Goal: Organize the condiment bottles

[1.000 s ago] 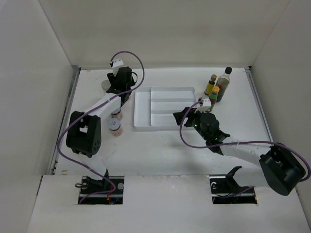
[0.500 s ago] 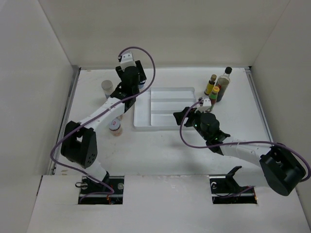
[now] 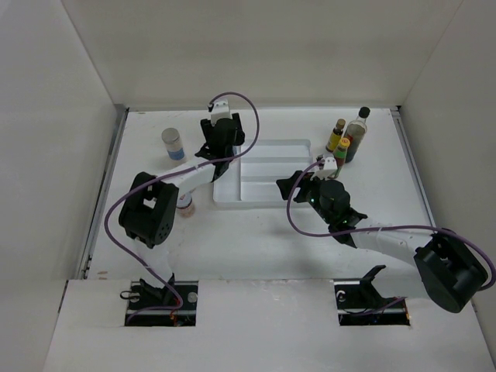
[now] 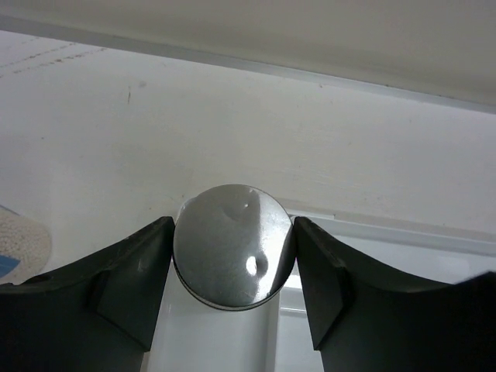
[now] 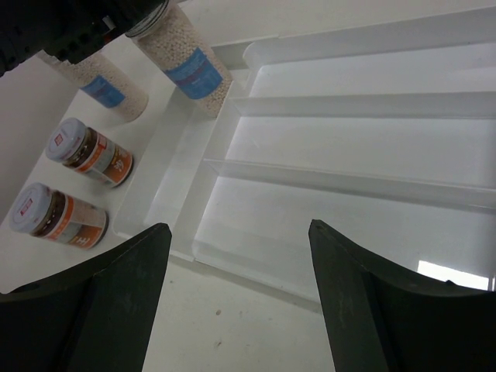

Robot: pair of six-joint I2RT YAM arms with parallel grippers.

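White table [image 3: 256, 232], left gripper [image 4: 232, 232] clasping blue-labelled jar [image 5: 191, 68]

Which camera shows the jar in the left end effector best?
Right wrist: the jar shows its side and blue label. Left wrist shows only its lid between the fingers; in top external the left end effector hides it.

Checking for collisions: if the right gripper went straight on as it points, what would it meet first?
Probably the left arm: the open right gripper aims at it over the white tray, with nothing between, though depth is unclear.
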